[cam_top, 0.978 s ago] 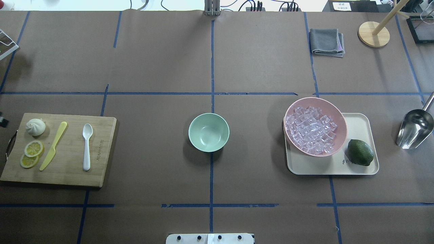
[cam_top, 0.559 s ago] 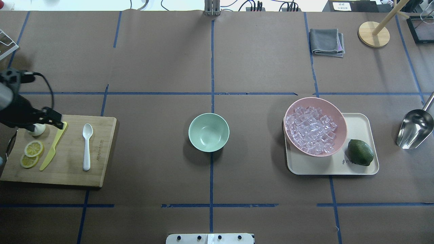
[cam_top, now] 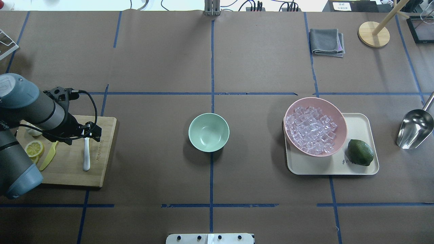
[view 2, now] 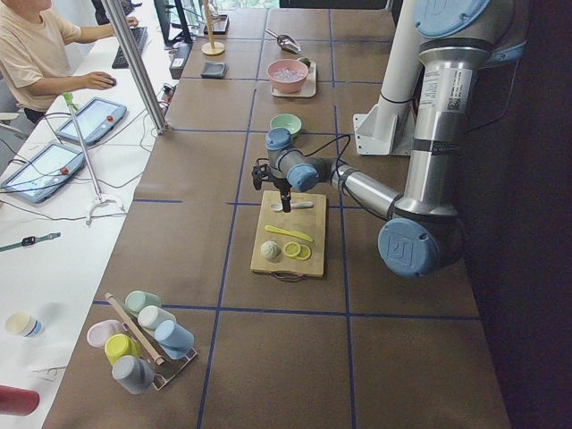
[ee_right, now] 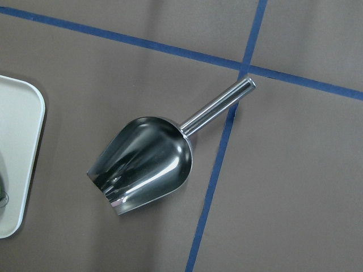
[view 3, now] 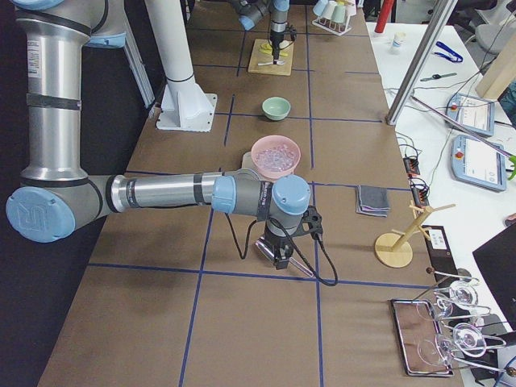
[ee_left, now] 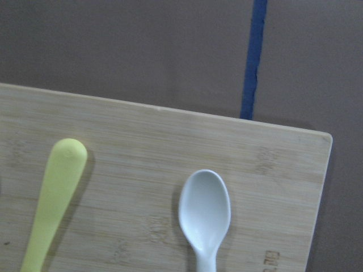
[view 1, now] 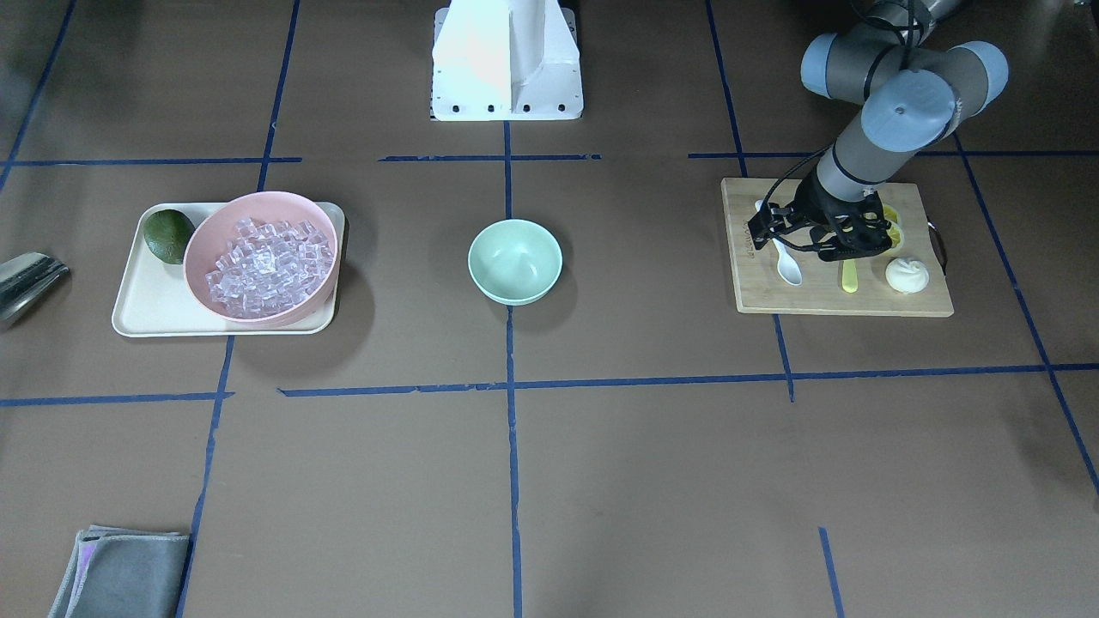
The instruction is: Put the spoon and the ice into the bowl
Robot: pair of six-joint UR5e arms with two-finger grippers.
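bamboo cutting board [cam_top: 101,162], flat at the desk's left end, carrying: one white plastic spoon [cam_top: 86,159], lying flat near the board's inner edge, scoop pointing toward the desk's far edge from the robot; one yellow-green plastic knife [cam_top: 49,157], beside the spoon and apart from it; lemon slices [cam_top: 34,148]; one white bun [view 1: 907,275]. left gripper [cam_top: 91,131], hanging directly over the spoon's scoop, not seen touching it; its fingers are spread. mint-green bowl [cam_top: 209,132], upright at the desk's centre, holding nothing, well apart from board and tray. cream tray [cam_top: 362,122], toward the desk's right end, bearing one pink bowl [cam_top: 335,112] and one dark green lime [cam_top: 360,152] just beside it. ice [cam_top: 311,129], clear cubes, all heaped inside the pink bowl. metal scoop [cam_top: 414,128], lying on the brown paper at the right edge, past the tray, empty. right gripper [view 3: 274,251], poised above the scoop; its fingers' state cannot be told. grey cloth [cam_top: 327,41], folded, and a wooden stand [cam_top: 373,34], both near the far right corner.
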